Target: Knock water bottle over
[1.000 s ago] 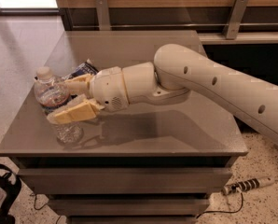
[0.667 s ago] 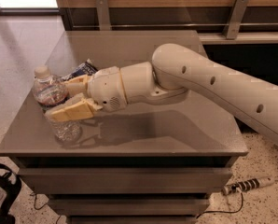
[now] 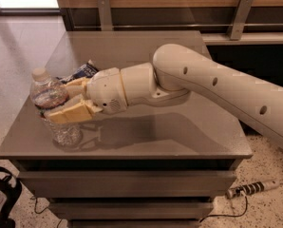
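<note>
Shifting slightly leftward since a second ago, the gripper is touching the water bottle, which is now leaning left on its base near the front-left corner of the table. Its fingers are staying spread apart, one passing in front of the bottle and one behind. A dark blue snack bag is lying just behind the gripper.
</note>
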You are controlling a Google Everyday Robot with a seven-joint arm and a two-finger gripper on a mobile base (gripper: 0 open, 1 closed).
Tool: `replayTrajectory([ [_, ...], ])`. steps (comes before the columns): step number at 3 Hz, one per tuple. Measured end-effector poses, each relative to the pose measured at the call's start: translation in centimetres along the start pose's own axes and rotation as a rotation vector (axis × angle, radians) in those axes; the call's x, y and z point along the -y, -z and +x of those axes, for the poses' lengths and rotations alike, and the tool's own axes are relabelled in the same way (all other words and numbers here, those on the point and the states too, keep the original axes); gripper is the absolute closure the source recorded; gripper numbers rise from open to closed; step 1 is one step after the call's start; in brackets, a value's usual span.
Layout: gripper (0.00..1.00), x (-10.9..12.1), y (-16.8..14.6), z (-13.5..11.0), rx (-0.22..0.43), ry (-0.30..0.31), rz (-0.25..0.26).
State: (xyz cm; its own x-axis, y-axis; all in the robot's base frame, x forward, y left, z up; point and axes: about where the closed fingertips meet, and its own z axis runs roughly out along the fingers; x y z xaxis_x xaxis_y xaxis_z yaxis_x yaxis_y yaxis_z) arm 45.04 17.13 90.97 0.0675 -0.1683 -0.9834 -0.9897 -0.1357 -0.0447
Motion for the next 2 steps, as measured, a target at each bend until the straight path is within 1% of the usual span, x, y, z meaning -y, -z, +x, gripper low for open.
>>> replayTrajectory([
  [1,1.0,0.0,0.2,-0.2,-0.021,0.004,-0.003],
  [2,1.0,-0.1,1.4,-0.7,-0.104,0.005,0.011],
])
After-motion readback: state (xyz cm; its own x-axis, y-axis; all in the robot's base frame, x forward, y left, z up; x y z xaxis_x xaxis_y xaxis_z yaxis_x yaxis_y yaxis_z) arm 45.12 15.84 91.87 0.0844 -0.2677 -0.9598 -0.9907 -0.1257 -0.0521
